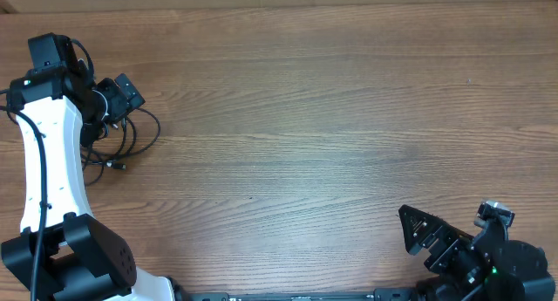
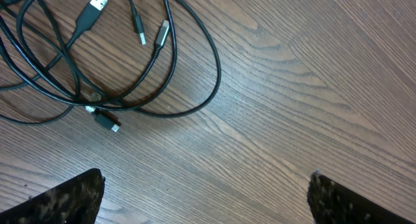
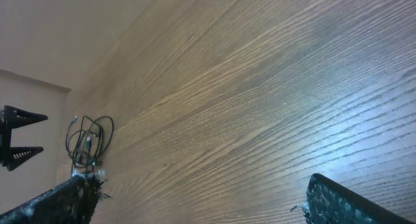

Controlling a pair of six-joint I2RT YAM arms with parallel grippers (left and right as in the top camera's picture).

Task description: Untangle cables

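1. Step: approach. Nothing is grasped yet. The cables [image 1: 131,144] lie in a tangled heap at the upper left of the overhead frame, flat on the table [image 1: 331,118].
2. The left gripper [image 2: 207,185] hovers over the heap, jaws spread wide and empty. The loops and loose plugs sit at the upper left of its wrist view.
3. The right gripper [image 1: 410,231] is at the lower right, well apart from the heap, jaws also wide and empty.
4. Next, likely: the left drops onto one plug end or outer loop and pinches it. The cords are thin, so the jaws must close nearly all the way. The right must cross over to pin another strand.
5. Surface: brown wood grain. A pale wall [image 3: 52,29] stands beyond the far edge.
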